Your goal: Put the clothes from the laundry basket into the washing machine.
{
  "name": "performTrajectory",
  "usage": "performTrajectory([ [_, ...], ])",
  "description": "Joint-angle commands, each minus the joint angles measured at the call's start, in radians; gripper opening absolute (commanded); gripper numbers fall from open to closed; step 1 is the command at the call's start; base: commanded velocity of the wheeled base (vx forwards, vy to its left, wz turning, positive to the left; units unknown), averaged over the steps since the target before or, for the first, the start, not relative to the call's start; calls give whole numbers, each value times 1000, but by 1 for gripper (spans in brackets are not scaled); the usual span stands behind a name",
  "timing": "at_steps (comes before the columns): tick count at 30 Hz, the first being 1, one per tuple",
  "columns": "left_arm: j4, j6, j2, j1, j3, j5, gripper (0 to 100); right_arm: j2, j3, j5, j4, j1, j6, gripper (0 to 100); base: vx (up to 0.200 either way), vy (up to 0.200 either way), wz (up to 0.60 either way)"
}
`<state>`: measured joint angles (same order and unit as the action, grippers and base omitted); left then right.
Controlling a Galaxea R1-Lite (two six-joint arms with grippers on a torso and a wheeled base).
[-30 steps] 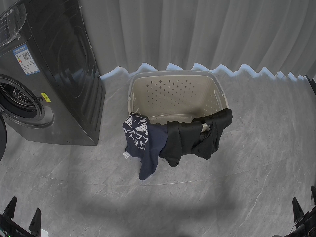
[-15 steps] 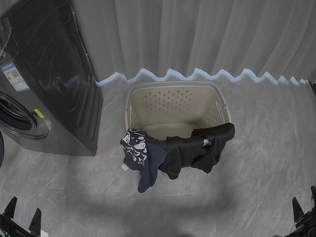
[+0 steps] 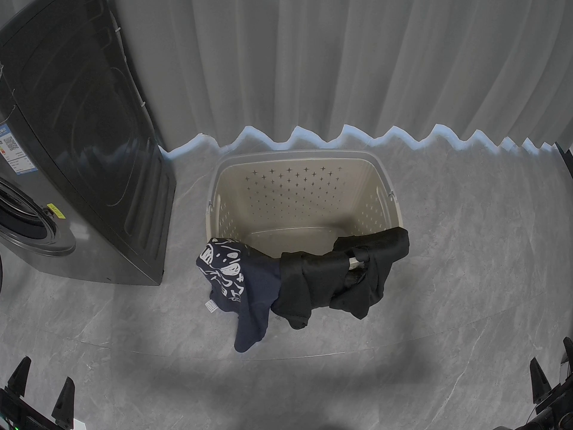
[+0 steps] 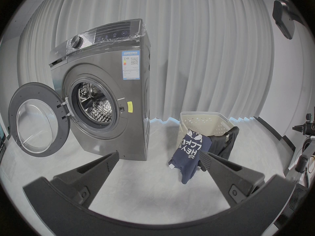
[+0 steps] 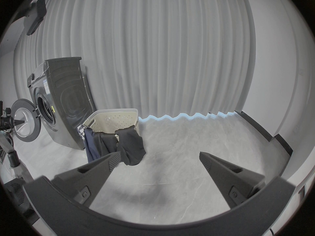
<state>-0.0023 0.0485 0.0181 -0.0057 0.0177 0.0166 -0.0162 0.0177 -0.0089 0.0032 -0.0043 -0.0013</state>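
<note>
Head view shows a navy printed shirt [image 3: 236,276] and a black garment [image 3: 325,276] draped over the near rim of the beige plastic laundry basket [image 3: 298,193], I think easy to grasp there, beside the grey washing machine [image 3: 83,150], while the left end effector [image 3: 46,370] and the right end effector [image 3: 550,350] hang low with fingers apart, both empty.

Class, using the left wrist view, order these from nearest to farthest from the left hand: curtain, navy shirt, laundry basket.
1. Navy shirt, hanging down on the near side.
2. Laundry basket, its tub just behind the shirt.
3. Curtain, along the back of the room.
</note>
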Motion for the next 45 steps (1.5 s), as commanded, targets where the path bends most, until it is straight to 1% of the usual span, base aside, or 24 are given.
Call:
performTrajectory([
  [1, -1, 1, -15, 0, -16, 0, 100, 16, -16, 0, 0, 0, 0, 100, 0, 0, 0],
  [5, -1, 1, -15, 0, -16, 0, 100, 16, -16, 0, 0, 0, 0, 100, 0, 0, 0],
  [14, -1, -1, -15, 0, -18, 0, 100, 16, -16, 0, 0, 1, 0, 100, 200, 0, 0],
  [31, -1, 1, -15, 0, -18, 0, 100, 16, -16, 1, 1, 3, -3, 100, 0, 0, 0],
  [33, -1, 1, -15, 0, -16, 0, 100, 16, -16, 0, 0, 3, 4, 100, 0, 0, 0],
  [39, -1, 1, -15, 0, -18, 0, 100, 16, -16, -5, -5, 1, 4, 100, 0, 0, 0],
  [40, -1, 1, -15, 0, -18, 0, 100, 16, 19, 3, -45, 3, 3, 100, 0, 0, 0],
  [41, -1, 1, -15, 0, -16, 0, 100, 16, 73, 4, -58, 4, 7, 100, 0, 0, 0],
  [43, -1, -1, -15, 0, -18, 0, 100, -41, 151, 4, -48, 9, 26, 100, 0, 0, 0],
  [45, -1, -1, -15, 0, -18, 0, 100, -130, 163, 9, -34, 9, 38, 100, 0, 0, 0],
])
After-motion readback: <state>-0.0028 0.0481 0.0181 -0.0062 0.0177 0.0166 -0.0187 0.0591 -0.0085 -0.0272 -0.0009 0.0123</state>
